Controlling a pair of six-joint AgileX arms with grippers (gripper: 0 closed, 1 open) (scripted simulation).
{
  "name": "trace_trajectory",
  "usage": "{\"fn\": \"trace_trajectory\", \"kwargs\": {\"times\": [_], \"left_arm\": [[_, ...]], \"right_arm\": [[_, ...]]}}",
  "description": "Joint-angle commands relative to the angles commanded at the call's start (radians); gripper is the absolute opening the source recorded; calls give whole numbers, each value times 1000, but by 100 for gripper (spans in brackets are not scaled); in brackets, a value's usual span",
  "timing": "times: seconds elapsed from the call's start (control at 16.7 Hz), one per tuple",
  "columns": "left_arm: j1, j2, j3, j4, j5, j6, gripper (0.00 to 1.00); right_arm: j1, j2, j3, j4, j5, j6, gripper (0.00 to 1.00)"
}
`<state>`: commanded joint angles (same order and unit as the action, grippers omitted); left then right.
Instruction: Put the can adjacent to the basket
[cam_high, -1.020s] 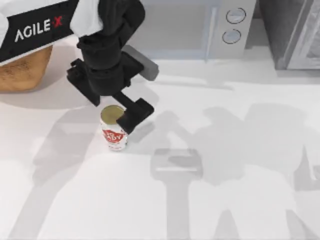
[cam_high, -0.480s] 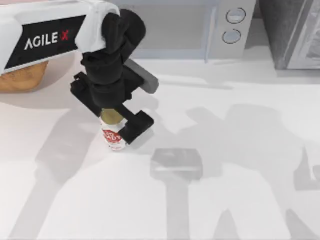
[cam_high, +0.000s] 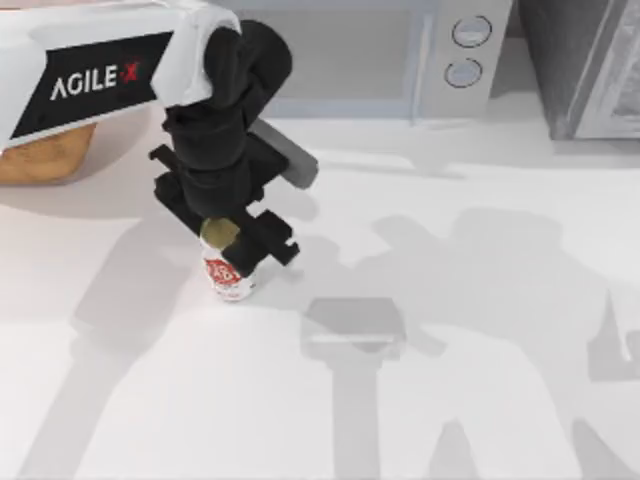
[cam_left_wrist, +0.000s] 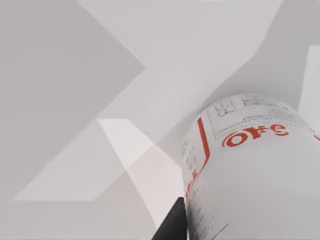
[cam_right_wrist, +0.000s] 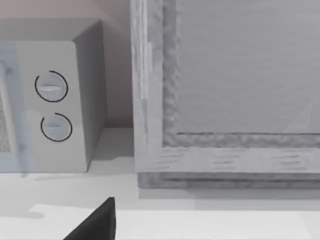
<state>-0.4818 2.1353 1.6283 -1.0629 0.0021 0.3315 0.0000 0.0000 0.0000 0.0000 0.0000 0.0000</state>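
Black left tool (cam_high: 232, 248) astride upright can (cam_high: 228, 275)

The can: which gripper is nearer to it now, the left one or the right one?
Left. The left gripper is right at the can, its fingers down around the top. The right gripper is far away, facing the microwave at the back of the table.

My left arm reaches in from the top view's upper left, its white link giving way to a black wrist that points steeply down at the tabletop. The left end effector (cam_high: 232, 250) sits low, its dark fingers (cam_high: 268, 242) spread around the can. A dark finger tip (cam_left_wrist: 172, 225) appears in the left wrist view.
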Motion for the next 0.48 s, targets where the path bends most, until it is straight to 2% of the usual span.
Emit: {"fn": "trace_trajectory", "kwargs": {"times": [0.24,0.48], "left_arm": [[0,0,0,0,0,0,2],[0,0,0,0,0,0,0]], "right_arm": [[0,0,0,0,0,0,100],[0,0,0,0,0,0,100]]}}
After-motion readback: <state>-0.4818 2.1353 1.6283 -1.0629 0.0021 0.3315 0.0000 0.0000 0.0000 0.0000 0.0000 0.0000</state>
